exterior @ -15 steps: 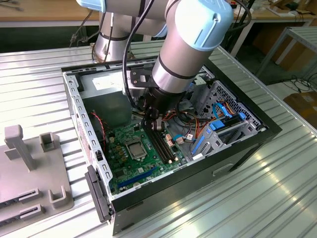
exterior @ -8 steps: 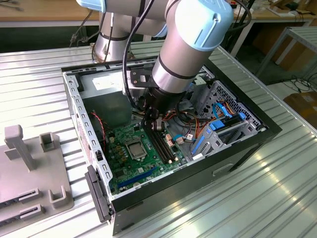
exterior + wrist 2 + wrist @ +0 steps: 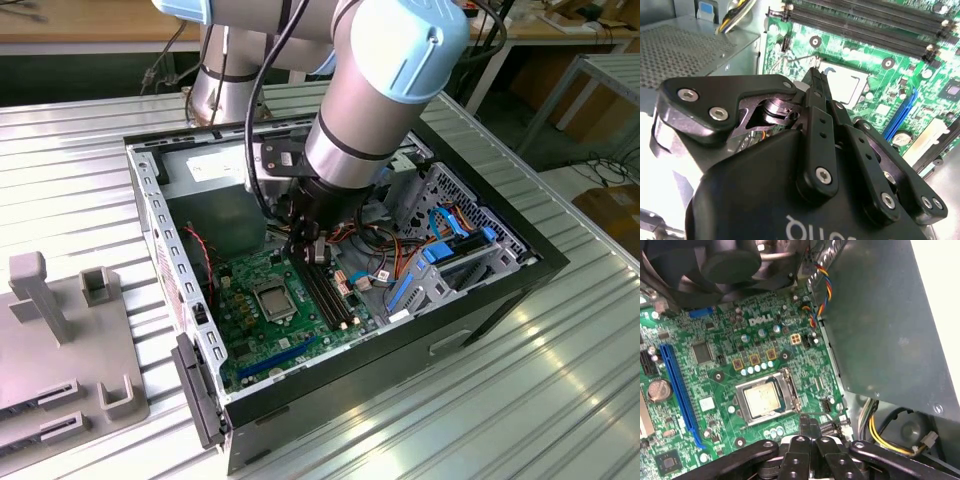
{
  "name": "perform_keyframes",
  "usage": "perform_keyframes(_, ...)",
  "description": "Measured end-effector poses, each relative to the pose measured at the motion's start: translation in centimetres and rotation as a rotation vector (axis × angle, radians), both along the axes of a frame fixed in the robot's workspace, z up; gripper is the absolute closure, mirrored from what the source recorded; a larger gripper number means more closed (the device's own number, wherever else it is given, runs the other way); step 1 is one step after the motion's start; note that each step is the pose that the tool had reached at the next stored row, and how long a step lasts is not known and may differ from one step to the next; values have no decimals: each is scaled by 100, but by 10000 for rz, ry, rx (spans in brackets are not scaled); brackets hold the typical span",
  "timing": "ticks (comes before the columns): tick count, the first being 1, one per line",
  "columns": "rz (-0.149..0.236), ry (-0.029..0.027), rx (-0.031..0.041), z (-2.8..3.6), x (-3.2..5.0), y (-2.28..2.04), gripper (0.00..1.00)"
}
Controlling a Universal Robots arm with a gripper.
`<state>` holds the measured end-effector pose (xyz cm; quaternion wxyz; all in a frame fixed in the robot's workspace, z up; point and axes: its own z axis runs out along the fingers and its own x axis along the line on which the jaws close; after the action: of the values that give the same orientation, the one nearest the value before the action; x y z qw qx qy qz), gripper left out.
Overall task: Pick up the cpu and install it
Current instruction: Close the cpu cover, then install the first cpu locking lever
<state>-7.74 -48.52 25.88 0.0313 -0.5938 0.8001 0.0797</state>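
The cpu (image 3: 761, 401) looks like a pale square lying flat inside the metal socket frame (image 3: 790, 390) on the green motherboard. It also shows as a light patch (image 3: 842, 82) in the second wrist view. My gripper (image 3: 809, 422) hangs just over the board at the socket's edge, beside a thin wire lever (image 3: 832, 415). Its two black fingers are pressed together, with nothing visible between them. The second wrist view shows the closed tip (image 3: 816, 75) next to the socket. In the exterior view the gripper (image 3: 305, 250) reaches down into the open computer case, close to the socket (image 3: 272, 298).
A grey power supply box (image 3: 880, 315) and coloured cables (image 3: 822, 285) crowd one side of the socket. A black fan (image 3: 730, 265), a blue slot (image 3: 680, 390) and memory slots (image 3: 865, 25) surround it. A grey fixture (image 3: 60, 340) stands at the exterior view's left.
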Motion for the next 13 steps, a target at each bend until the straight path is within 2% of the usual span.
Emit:
perform_keyframes(1,0,0,1,0,-29,0,89)
perform_keyframes(2,0,-2,1,-1,-92,-4,89)
perform_keyframes(4,0,-4,2,-3,-133,-5,89)
perform_keyframes(13,0,-3,1,-4,-149,-5,89)
